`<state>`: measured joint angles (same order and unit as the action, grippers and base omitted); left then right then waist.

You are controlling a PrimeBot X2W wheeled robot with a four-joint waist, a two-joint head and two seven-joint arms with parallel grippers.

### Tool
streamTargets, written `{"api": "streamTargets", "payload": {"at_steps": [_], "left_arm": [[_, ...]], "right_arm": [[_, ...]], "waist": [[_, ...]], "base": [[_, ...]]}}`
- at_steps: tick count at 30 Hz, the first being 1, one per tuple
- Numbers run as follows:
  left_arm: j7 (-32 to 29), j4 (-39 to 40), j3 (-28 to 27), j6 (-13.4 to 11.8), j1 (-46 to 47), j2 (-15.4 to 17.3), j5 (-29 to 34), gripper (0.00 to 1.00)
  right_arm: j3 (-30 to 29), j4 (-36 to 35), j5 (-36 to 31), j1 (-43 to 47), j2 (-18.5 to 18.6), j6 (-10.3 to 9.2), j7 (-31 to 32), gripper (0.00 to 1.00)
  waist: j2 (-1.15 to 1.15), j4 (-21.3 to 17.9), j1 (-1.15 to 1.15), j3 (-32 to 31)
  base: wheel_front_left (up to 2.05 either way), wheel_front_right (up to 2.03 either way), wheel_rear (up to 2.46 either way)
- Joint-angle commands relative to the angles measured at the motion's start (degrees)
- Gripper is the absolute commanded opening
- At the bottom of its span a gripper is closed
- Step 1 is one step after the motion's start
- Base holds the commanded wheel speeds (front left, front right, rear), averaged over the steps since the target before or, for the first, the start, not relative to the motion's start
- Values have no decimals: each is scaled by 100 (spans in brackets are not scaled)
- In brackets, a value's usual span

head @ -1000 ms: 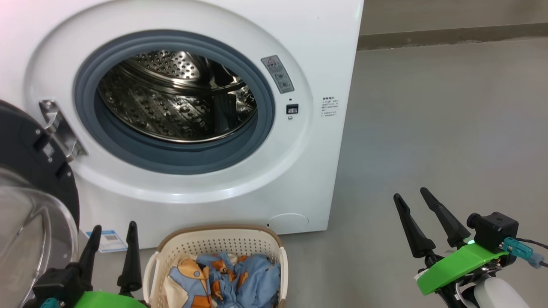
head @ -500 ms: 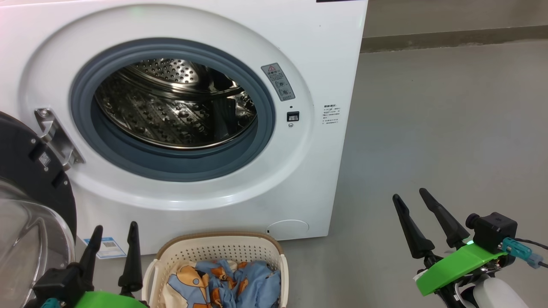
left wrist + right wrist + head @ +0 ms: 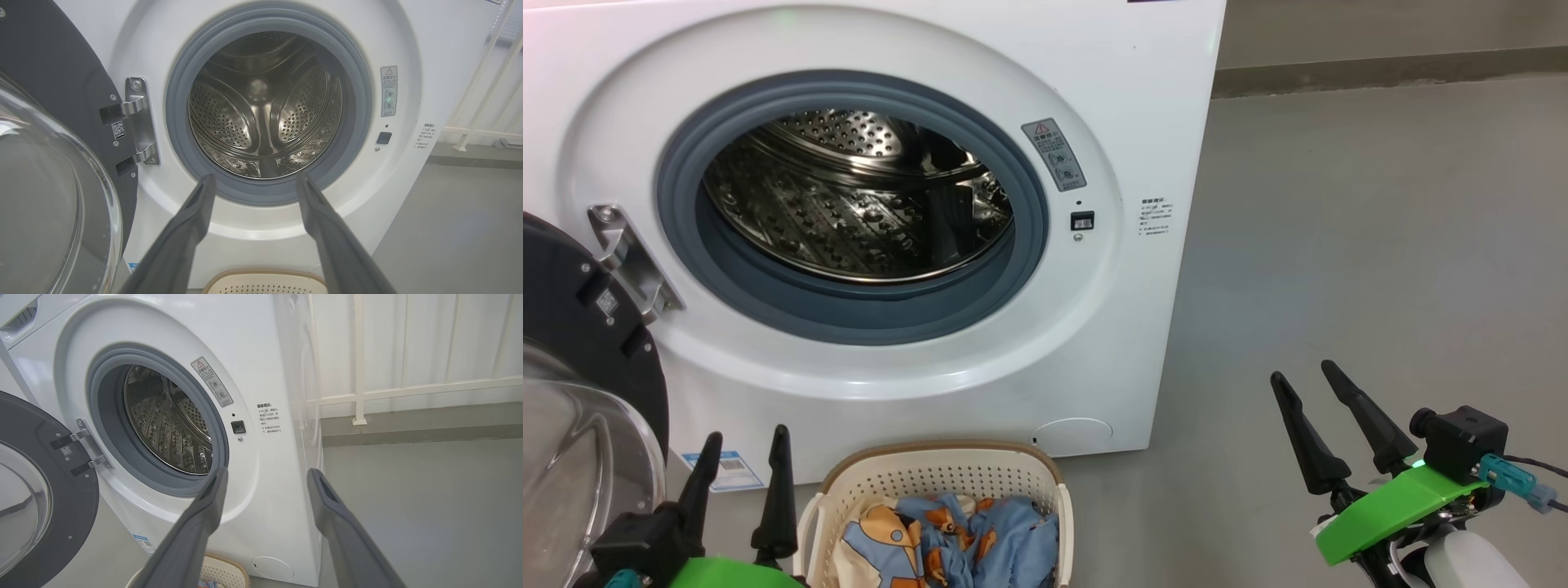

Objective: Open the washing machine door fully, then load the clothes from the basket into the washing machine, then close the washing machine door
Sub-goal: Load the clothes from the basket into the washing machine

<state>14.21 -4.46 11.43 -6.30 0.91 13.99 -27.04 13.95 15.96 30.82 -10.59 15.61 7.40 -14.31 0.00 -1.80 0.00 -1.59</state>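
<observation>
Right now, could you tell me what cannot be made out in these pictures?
Clothes: head view, bottom edge cuts them off; their number is unclear.
Basket: head view, near side cut by bottom edge.
Washing machine door: head view, left edge cuts it.
Warning sticker: head view, print too small.

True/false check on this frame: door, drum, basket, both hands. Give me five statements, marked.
1. The washing machine door is swung open. True.
2. The drum holds the clothes. False: the drum shows bare steel, and the clothes lie in the basket.
3. The left hand is open and holds nothing. True.
4. The right hand grips the basket. False: it is open and hangs over the floor, to the right of the washing machine.
5. The basket stands in front of the washing machine, below its opening. True.
</observation>
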Motion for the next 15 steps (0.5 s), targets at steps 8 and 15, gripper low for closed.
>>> {"api": "streamTargets", "payload": {"at_steps": [8,15], "left_arm": [[71,92,-194,-32,222,139,-46,100],[73,56,-179,-23,208,127,-56,100]], "right_arm": [[92,-112,-83,-70,41,9,-69,100],[43,-136,-81,-61,78,9,-69,100]], "waist": [[0,-8,0,24],[0,-22,0,78]], "base": [[0,0,0],[0,0,0]]}}
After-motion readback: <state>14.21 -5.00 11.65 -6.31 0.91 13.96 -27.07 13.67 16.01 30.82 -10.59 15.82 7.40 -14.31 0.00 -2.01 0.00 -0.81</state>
